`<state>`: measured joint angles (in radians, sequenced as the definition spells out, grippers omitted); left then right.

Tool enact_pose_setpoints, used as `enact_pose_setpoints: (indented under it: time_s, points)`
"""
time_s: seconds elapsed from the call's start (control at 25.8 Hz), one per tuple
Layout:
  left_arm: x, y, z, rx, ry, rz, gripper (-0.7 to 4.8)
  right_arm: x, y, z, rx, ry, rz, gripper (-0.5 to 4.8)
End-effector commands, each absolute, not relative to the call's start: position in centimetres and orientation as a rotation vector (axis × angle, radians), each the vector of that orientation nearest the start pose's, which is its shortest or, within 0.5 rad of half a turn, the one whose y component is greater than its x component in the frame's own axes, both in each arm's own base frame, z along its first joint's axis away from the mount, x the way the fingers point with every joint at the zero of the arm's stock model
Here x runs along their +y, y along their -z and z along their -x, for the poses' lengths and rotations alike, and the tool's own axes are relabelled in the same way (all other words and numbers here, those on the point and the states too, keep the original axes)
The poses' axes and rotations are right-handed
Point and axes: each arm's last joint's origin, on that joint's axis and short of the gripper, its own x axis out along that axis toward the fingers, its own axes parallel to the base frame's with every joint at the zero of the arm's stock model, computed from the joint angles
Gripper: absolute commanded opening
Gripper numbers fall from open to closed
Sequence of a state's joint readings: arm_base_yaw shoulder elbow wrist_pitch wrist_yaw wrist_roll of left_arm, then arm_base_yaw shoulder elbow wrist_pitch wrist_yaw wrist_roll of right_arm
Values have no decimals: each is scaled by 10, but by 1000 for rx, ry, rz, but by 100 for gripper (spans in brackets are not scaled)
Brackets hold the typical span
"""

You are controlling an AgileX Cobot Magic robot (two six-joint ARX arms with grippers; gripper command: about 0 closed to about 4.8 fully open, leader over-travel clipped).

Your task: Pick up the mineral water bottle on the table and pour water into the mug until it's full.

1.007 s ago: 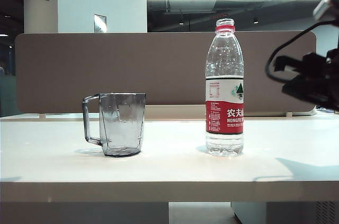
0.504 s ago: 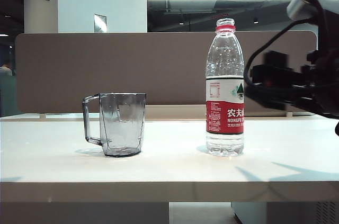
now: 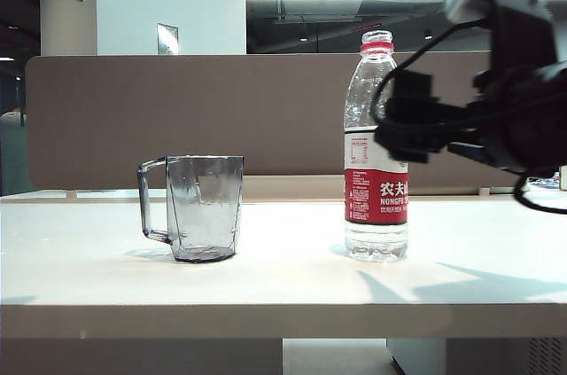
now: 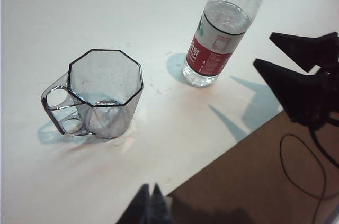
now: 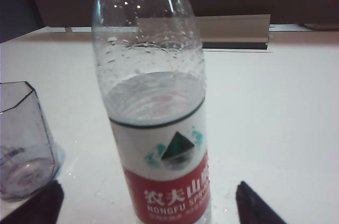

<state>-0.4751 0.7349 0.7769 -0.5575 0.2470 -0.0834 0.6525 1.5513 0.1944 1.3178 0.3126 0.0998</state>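
- We see the tall clear plastic mineral water bottle (image 3: 376,149) with its red neck ring and white-and-red label standing upright on the wide cream-white table (image 3: 283,282), right of centre in the exterior view, uncapped.
- The clear water (image 5: 153,97) fills the bottle to about the top edge of the label; droplets cling to the plastic above it.
- The smoky-grey faceted transparent mug (image 3: 203,207) stands upright well to the left of the bottle, its squared handle turned away from it.
- We find the right gripper (image 3: 399,137) level with the upper part of the label, just beside the bottle on its right; in the right wrist view its two dark fingertips (image 5: 254,205) stand wide apart, one on either side of the bottle, neither touching it.
- The left gripper (image 4: 150,205) hangs above the near table edge, its fingers pressed together on nothing.
- A brown-grey divider panel (image 3: 177,118) backs the table.
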Motion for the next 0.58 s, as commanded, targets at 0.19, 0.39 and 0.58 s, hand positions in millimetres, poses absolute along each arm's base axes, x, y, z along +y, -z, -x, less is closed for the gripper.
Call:
enact_pose_setpoints:
  time_s: [0.19, 0.39, 0.58]
  points:
    - [-75, -307, -130, 529, 685, 21, -5, 144, -126, -203, 88, -335, -58, 479]
    - [-75, -307, -130, 529, 685, 21, -5, 152, -119, -218, 82, -323, -62, 479]
    - [-75, -307, -130, 529, 685, 21, -5, 155, -115, -242, 73, -286, -68, 479]
